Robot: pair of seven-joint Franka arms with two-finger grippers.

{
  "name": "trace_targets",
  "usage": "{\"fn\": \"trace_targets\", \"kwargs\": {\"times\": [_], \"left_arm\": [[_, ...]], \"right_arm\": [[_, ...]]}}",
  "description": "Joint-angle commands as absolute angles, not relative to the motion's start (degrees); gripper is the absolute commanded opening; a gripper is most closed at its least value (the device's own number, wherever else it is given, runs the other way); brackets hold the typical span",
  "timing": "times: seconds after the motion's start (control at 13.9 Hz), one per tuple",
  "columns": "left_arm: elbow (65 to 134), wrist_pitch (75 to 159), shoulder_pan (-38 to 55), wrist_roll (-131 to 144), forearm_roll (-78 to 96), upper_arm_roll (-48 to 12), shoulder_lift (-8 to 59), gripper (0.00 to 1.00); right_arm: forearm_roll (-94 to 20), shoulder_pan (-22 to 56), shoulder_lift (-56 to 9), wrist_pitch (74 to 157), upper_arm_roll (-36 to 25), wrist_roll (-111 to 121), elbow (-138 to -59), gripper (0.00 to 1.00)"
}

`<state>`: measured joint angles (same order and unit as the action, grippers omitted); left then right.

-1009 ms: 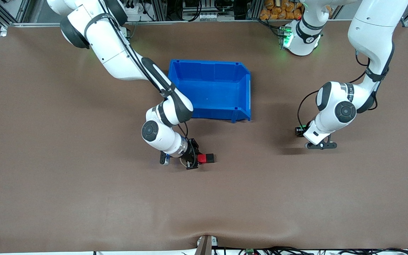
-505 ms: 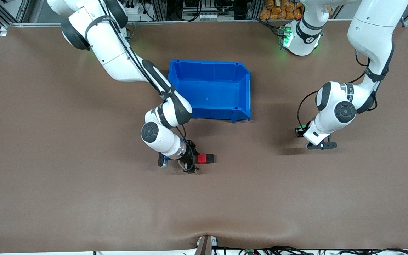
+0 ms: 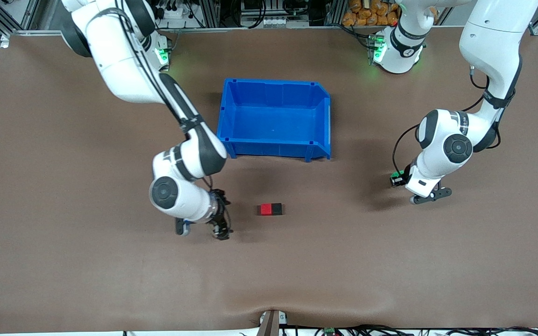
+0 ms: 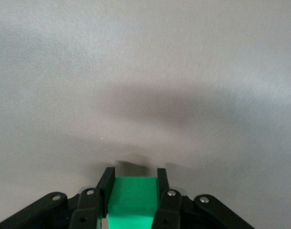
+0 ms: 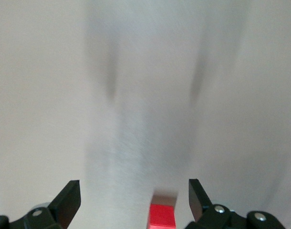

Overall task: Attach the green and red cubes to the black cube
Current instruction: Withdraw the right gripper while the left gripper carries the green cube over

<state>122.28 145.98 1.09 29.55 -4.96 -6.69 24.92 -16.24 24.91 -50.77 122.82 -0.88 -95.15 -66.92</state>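
Cubes: red cube [image 3: 265,209] touching matte black cube [image 3: 277,209] | left tool [image 4: 134,183] clamps green cube [image 4: 132,198] | right tool [image 5: 135,198] wide

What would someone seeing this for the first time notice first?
Probably the blue bin mid-table, and nearer the front camera the red cube joined to the black cube. The right gripper, open, is beside that pair toward the right arm's end, while the left gripper holds the green cube.

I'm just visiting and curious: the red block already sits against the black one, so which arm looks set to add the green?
Probably the left. The left gripper is shut on the green cube, while the right gripper is open and empty beside the joined red cube and black cube.
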Motion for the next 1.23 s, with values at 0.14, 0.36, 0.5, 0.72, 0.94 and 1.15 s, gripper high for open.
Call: {"fn": "trace_targets", "kwargs": {"times": [0.14,0.36,0.5,0.72,0.94,1.15], "left_arm": [[114.9,140.6,1.9,48.3,-4.2,-10.4,25.7,0.00],[107.7,138.0,2.4,58.9,0.9,-13.2,29.0,0.00],[103.7,137.5,4.8,68.4,1.4,-13.4,31.5,0.00],[95.4,137.5,10.6,87.0,1.3,-13.4,37.9,0.00],[89.9,137.5,14.5,97.1,1.2,-13.4,42.0,0.00],[86.8,137.5,18.2,103.6,0.9,-12.7,45.2,0.00]], "right_arm": [[-11.6,18.8,-47.4,114.4,-1.3,-73.1,-64.9,1.00],[-11.2,12.9,-45.5,107.2,-1.2,-65.0,-61.7,1.00],[-11.2,8.7,-43.7,103.6,-1.2,-53.4,-60.6,1.00],[-8.8,5.3,-39.5,96.6,-2.2,-41.0,-60.6,1.00],[-1.0,5.4,-31.0,88.9,-2.0,-30.6,-61.2,1.00],[-1.0,1.7,-24.9,78.5,-2.0,-17.5,-61.6,1.00]]}}
